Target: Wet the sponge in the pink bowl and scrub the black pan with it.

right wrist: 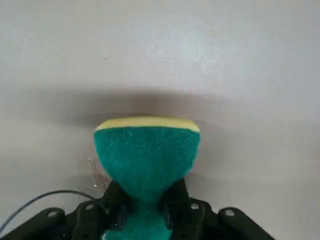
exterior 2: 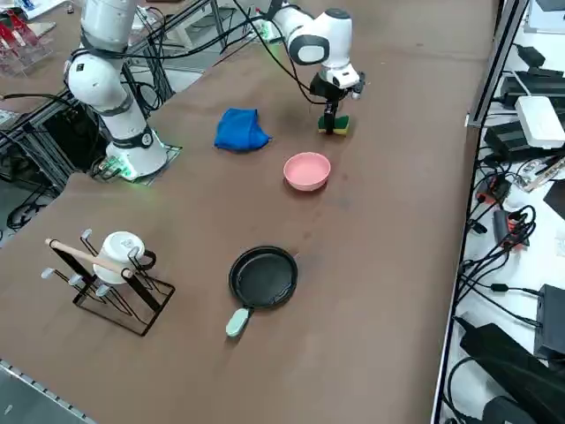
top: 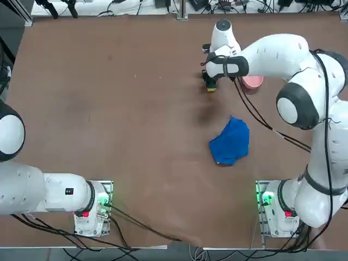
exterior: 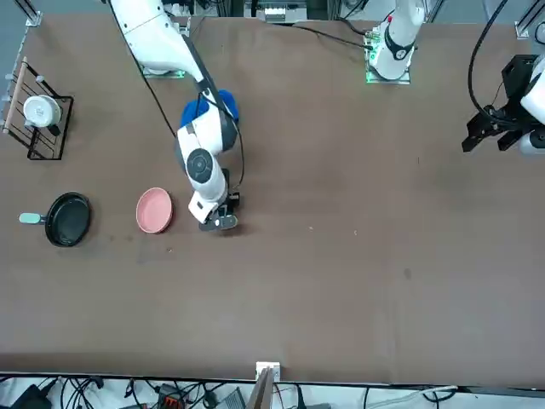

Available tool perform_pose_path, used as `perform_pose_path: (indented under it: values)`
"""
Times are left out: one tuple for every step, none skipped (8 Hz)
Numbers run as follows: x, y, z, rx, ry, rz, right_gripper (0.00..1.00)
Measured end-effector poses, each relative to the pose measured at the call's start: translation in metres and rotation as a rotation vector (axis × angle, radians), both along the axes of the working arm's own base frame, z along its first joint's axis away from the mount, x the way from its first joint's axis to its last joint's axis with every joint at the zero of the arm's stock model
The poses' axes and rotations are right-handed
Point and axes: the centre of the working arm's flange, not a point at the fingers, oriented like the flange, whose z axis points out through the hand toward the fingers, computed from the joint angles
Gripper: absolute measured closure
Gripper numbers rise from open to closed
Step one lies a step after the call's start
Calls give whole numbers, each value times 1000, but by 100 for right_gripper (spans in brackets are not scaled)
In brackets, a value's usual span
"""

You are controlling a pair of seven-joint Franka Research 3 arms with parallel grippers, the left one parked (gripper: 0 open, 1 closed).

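My right gripper (exterior 2: 332, 122) is shut on the sponge (right wrist: 147, 155), squeezing its green top in between the two fingers (right wrist: 116, 200), with the yellow layer at the far edge. It holds the sponge (exterior 2: 340, 124) low over the table, beside the pink bowl (exterior 2: 307, 170) and apart from it. In the top view the arm covers part of the bowl (top: 253, 82). The black pan (exterior 2: 263, 276) lies beyond the bowl from the gripper, its pale handle (exterior 2: 237, 322) pointing away. The front view shows pan (exterior: 68, 219), bowl (exterior: 154, 210) and gripper (exterior: 223, 223) in a row.
A crumpled blue cloth (top: 230, 141) lies on the table between the gripper and the arm's base. A wire rack with a white mug (exterior 2: 110, 274) stands past the pan near the table's corner.
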Motion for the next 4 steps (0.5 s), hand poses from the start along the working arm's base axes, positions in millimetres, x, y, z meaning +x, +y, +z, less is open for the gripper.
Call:
perform_pose_path:
  values:
    - [-1, 1, 0, 0, 1, 2, 61]
    - [-2, 2, -2, -2, 3, 4, 60]
    - [-3, 2, -5, -4, 7, 6, 54]
    - [-3, 2, -5, -5, 7, 5, 47]
